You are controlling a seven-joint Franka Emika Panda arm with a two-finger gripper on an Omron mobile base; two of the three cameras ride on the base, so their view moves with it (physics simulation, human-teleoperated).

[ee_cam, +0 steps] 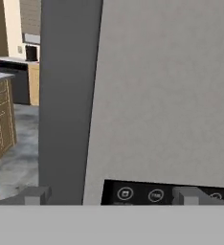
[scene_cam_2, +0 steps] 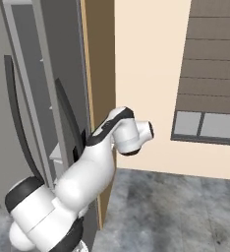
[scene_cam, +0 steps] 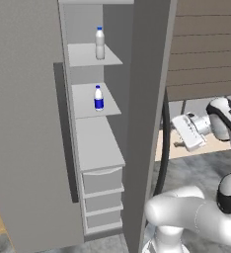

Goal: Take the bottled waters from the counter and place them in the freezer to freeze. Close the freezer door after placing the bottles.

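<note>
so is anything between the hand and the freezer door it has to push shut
Nothing visible. The open hand faces the outer side of the freezer door, with the black dispenser panel right ahead of its fingertips. Both bottles stand near the front edges of the shelves, clear of the door's swing.

Two clear-whitish bottles are seen in the freezer (scene_cam: 88,143), whose shelves are white. The plain bottle (scene_cam: 99,43) is capped in blue; the other bottle (scene_cam: 98,98) is wrapped in a dark blue label. The freezer door (ee_cam: 162,95) is painted flat grey, with a black dispenser panel (ee_cam: 147,194). The floor (scene_cam_2: 176,211) is mottled grey.
</note>
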